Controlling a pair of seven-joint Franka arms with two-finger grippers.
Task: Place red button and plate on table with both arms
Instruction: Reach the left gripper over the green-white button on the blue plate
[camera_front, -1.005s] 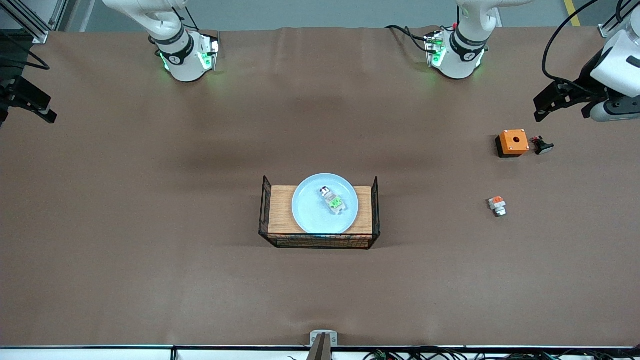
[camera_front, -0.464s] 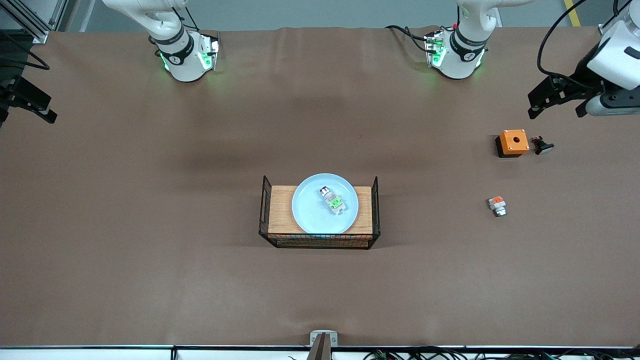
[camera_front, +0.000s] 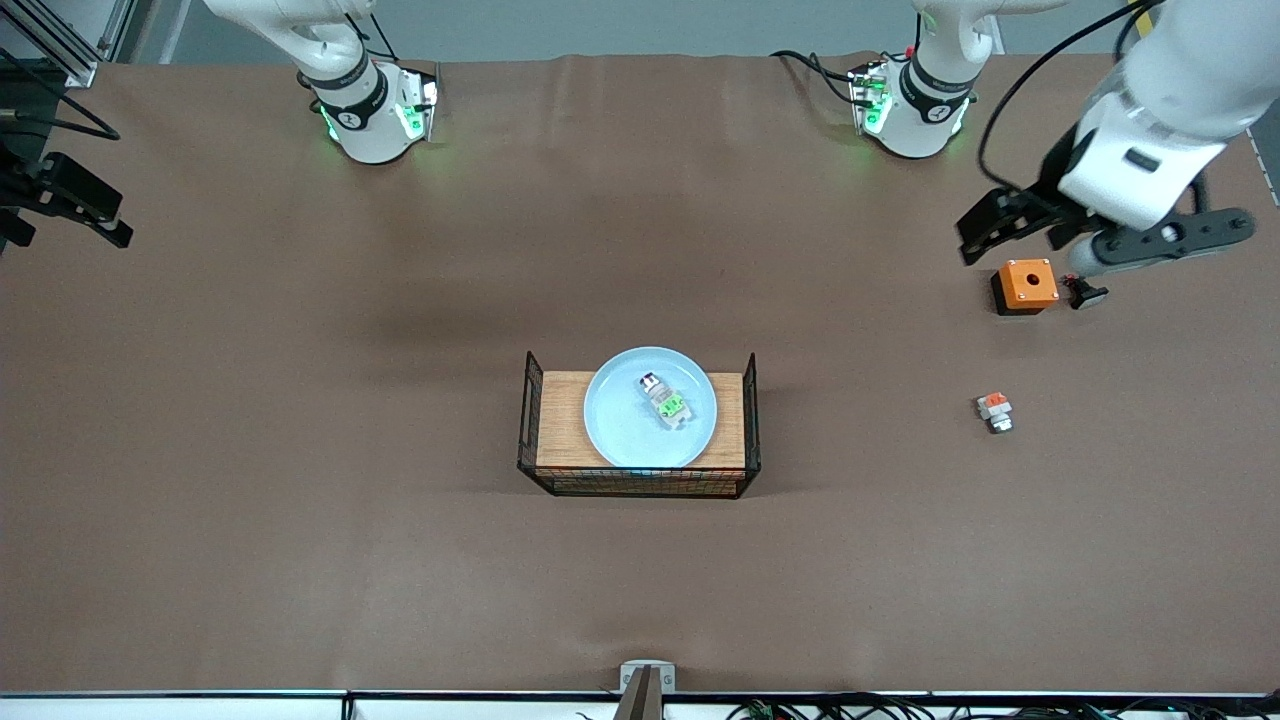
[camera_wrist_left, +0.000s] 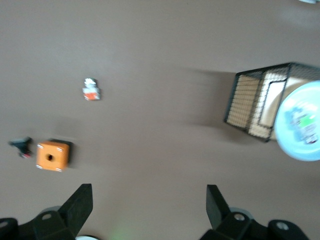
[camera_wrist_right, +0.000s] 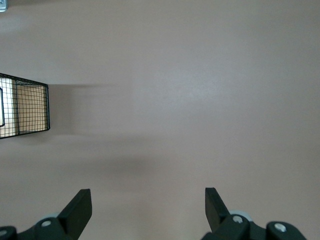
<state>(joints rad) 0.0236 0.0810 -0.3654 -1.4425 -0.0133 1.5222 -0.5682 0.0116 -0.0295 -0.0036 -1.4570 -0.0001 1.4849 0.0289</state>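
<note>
Hands left (camera_wrist_left: 149, 210) and right (camera_wrist_right: 148, 212) spread wide; red button (camera_wrist_left: 306, 125) blurred, seemingly on table.

A grey floor (camera_front: 620, 25) shows above the tabletop's edge, under even, soft light.

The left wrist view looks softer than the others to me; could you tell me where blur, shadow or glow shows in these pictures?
Left wrist view: smeared throughout; the round pale-blue plate and small orange box with a hole have soft edges. Right wrist view: sharper, with a soft shadow beside the black wire-mesh rack on the brown matte table. Front view: crisp and evenly lit, with green light glowing at both arm bases.
</note>
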